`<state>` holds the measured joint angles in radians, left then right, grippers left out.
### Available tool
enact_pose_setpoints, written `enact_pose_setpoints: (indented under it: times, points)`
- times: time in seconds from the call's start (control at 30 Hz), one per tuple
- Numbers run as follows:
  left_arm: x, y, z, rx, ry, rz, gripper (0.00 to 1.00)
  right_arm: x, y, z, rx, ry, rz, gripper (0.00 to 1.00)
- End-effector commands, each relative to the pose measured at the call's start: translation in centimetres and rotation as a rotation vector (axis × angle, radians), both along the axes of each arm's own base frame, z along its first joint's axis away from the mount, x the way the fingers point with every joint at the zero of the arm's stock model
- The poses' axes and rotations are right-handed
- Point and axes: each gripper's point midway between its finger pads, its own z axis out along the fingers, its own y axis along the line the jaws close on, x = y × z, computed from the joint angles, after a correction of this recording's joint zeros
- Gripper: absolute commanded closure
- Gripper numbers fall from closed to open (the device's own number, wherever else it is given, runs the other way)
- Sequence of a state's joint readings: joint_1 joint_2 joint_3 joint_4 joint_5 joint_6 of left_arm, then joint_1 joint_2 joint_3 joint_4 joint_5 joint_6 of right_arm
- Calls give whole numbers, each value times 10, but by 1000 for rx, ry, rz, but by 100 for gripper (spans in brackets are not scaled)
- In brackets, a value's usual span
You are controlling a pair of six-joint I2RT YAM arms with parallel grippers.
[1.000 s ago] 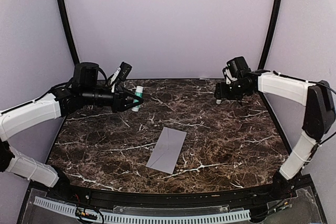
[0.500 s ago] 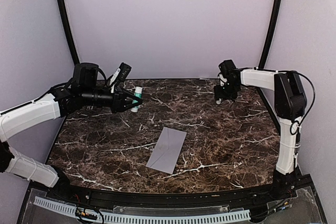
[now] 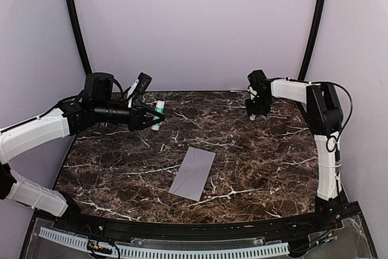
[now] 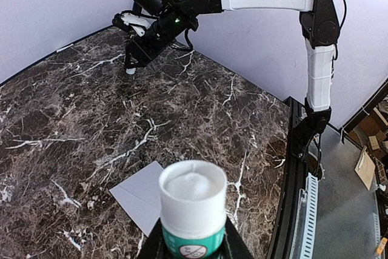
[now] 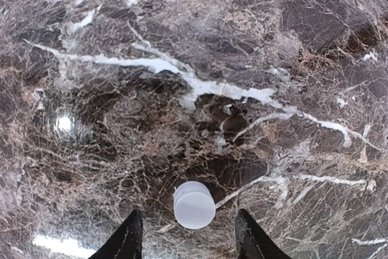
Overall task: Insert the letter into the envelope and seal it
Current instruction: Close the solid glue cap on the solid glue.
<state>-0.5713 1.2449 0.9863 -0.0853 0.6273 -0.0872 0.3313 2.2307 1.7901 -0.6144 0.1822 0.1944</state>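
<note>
Glue stick (image 4: 193, 201), clamped by left gripper (image 4: 194, 248), runs off the view's bottom edge.

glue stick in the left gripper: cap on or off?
Off. The glue stick shows bare white glue on top; a white cap stands separately on the table.

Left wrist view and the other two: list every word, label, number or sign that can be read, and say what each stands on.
No words or numbers can be read in any view.
Glue stick: its teal label shows only a small white circle with a diagonal bar, a sign without letters; the frame cuts off the rest.
Envelope: the face that shows is blank.
Cap: plain white, unmarked.
</note>
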Motion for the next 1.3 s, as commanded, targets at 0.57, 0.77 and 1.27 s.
enact_pose_setpoints:
  times: [0.57,0.77,1.27]
  points:
    - [-7,1,8,-23,3,-26,96,13,-4,-22,-41,33,-16,64]
    - [-7,0,7,-22,4,-28,96,11,-5,-26,-42,38,-18,74]
    - [-16,-4,5,-43,3,-94,97,-8,17,63,135,-83,68,86]
